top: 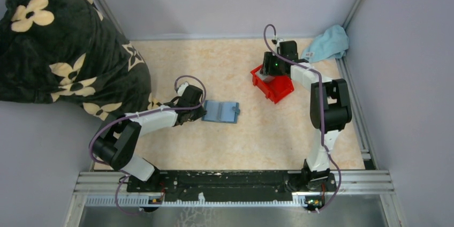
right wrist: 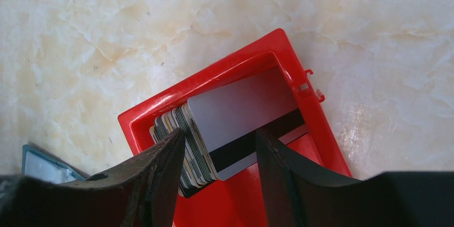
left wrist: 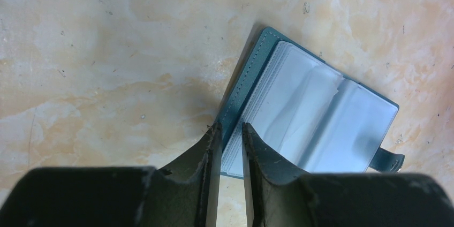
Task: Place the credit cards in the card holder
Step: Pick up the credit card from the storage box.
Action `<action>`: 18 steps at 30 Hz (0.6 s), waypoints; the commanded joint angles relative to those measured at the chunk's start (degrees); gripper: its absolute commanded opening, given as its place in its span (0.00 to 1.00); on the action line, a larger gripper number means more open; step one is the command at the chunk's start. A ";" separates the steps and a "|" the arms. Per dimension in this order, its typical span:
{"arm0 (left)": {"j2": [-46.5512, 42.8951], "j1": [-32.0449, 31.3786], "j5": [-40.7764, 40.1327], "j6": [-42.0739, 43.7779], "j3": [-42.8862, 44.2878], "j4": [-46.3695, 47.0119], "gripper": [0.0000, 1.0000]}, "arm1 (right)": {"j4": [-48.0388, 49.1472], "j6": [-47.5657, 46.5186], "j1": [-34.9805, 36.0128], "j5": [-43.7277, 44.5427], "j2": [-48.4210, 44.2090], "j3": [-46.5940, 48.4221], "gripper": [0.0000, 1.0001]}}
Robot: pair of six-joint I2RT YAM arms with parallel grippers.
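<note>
The teal card holder (top: 220, 112) lies open and flat near the middle of the table, its clear sleeves facing up (left wrist: 316, 114). My left gripper (top: 202, 111) is at its left edge, its fingers almost together over the holder's near corner (left wrist: 230, 130); a thin slit stays between them. The credit cards (right wrist: 241, 104) stand as a stack of several in the red bin (right wrist: 214, 77); the front one is grey with a black stripe. My right gripper (right wrist: 219, 141) is open over the bin (top: 278, 90), one finger on each side of the front cards, touching nothing I can see.
A light blue cloth (top: 327, 43) lies in the far right corner. A dark flowered blanket (top: 59, 50) covers the far left. Grey walls close the table on three sides. A corner of the card holder (right wrist: 43, 165) shows in the right wrist view.
</note>
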 commanded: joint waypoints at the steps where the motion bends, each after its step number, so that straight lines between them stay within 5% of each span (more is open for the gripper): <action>1: 2.57 -0.52 1.26 0.83 -0.99 -7.02 0.28 | 2.04 -0.56 0.52 -1.20 -0.42 0.90 0.50; 6: 2.61 -0.52 1.48 0.88 -0.94 -6.95 0.28 | 2.48 0.05 0.65 -2.56 -0.79 0.18 0.33; 18: 2.24 -0.55 2.09 0.57 -1.28 -6.64 0.27 | 1.80 0.05 3.21 -0.73 -4.45 -0.18 0.32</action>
